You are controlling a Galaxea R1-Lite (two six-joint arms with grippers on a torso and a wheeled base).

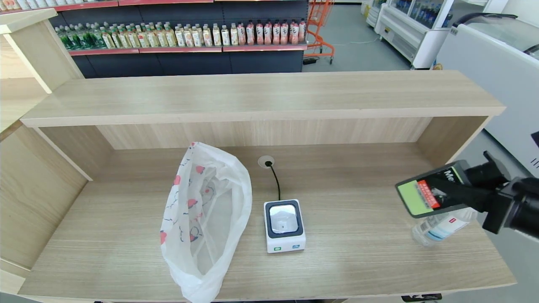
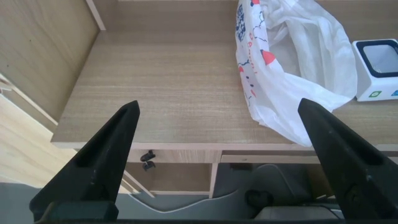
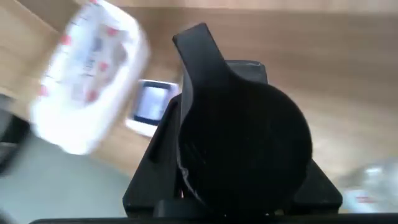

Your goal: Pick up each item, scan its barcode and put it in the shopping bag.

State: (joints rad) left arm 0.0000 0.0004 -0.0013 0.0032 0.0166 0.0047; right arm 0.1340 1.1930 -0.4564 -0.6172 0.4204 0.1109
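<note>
A dark box (image 1: 425, 194) is pinched by the right gripper (image 1: 457, 194), well right of the scanner (image 1: 284, 225), above a plastic bottle (image 1: 442, 226) laid on the counter (image 1: 358, 252). The bag (image 1: 206, 219) is set just left of the scanner, and the left gripper (image 2: 219, 109) is spread wide beyond it.

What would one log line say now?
right gripper: shut on box, right of scanner | bottle: on counter | shopping bag: left of scanner | left gripper: open
</note>
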